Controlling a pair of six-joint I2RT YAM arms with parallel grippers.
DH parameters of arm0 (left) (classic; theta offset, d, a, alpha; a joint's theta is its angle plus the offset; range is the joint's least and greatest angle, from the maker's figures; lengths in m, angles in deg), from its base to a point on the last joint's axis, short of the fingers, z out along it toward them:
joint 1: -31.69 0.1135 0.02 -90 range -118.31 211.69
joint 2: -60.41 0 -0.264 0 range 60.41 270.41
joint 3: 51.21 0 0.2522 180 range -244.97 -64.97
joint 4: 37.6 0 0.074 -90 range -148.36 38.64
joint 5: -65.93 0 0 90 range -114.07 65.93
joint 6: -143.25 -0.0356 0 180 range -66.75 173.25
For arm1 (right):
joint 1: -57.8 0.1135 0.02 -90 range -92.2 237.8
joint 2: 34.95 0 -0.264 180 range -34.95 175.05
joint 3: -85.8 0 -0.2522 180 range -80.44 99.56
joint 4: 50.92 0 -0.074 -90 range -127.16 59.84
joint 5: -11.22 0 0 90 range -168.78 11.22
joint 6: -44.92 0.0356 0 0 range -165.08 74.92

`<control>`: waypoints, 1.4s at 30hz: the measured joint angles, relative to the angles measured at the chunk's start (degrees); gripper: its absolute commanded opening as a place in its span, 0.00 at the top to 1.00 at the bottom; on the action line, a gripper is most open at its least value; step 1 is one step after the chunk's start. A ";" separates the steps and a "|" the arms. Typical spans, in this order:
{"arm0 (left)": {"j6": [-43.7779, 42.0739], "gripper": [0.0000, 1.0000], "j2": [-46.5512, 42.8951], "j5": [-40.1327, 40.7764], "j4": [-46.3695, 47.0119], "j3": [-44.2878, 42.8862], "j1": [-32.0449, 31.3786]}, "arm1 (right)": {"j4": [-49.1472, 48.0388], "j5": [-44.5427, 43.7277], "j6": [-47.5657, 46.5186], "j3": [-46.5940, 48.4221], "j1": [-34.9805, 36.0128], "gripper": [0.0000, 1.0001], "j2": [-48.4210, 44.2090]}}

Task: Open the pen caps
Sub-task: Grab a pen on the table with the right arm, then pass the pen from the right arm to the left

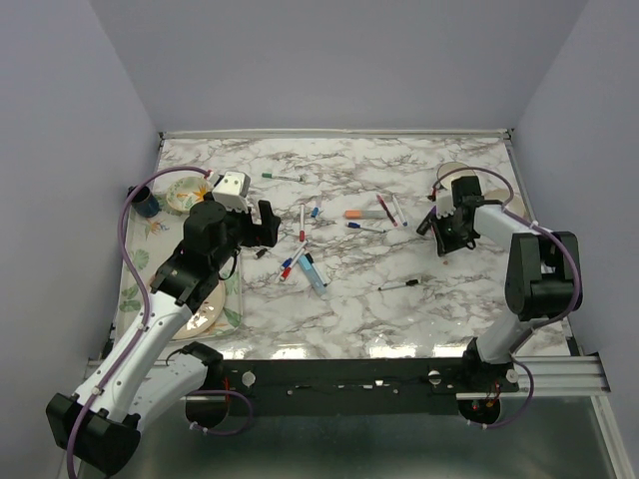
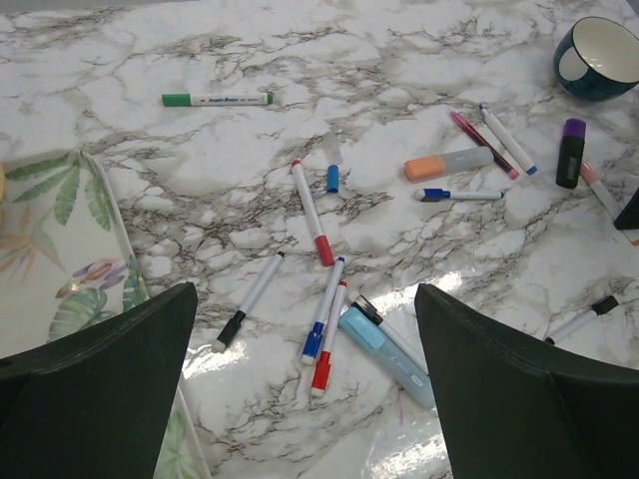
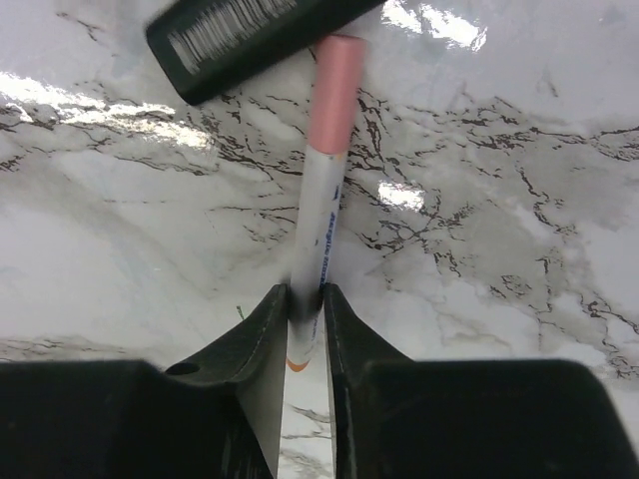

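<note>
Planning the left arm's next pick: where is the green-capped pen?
In the top view the green-capped pen lies alone on the left half of the table, toward the far edge, just beyond the left gripper.

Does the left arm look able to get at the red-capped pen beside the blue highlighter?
Probably yes: the left gripper is open, nothing covers the red-capped pen, though a blue-capped pen lies alongside.

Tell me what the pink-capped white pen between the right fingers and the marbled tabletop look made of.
Pink-capped white pen: likely plastic, smooth white barrel with printed blue lettering, matte pink cap. Marbled tabletop: glossy, with bright light reflections; the veining could be stone or printed laminate.
</note>
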 measured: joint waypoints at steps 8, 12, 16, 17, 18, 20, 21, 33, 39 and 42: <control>0.00 0.01 -0.26 0.00 0.02 0.00 0.00 | 1.07 -0.07 1.16 1.16 -0.85 0.85 0.96; 0.00 0.01 -0.26 -0.02 0.02 0.00 0.00 | 1.31 -0.09 1.73 1.38 -1.16 0.91 1.07; 0.00 0.01 -0.26 -0.17 0.02 0.00 0.00 | 1.42 0.15 1.90 1.38 -1.66 0.94 1.07; 0.00 0.01 -0.26 -0.28 0.02 0.00 0.00 | 1.51 0.31 1.90 1.38 -1.99 0.97 1.03; 0.00 0.01 -0.26 -0.42 0.02 0.00 0.00 | 1.62 0.37 1.88 1.38 -2.27 0.97 1.01; 0.00 0.01 -0.26 -0.52 0.02 0.00 0.00 | 1.97 0.44 1.88 1.38 -2.64 0.98 0.90; 0.00 0.01 -0.26 -0.57 0.02 0.00 0.00 | 2.25 0.52 1.86 1.36 -2.75 0.98 0.74; 0.09 0.01 -0.13 -2.40 0.42 0.00 0.39 | 3.58 6.60 0.35 -0.07 -3.37 0.99 -8.13; 1.49 0.01 0.44 -5.86 1.64 0.11 0.83 | 4.26 14.25 -1.70 -0.63 -3.37 0.99 -13.64; 3.69 0.01 0.83 -8.22 3.52 0.72 1.05 | 4.81 19.23 -2.84 -0.92 -3.37 0.99 -16.20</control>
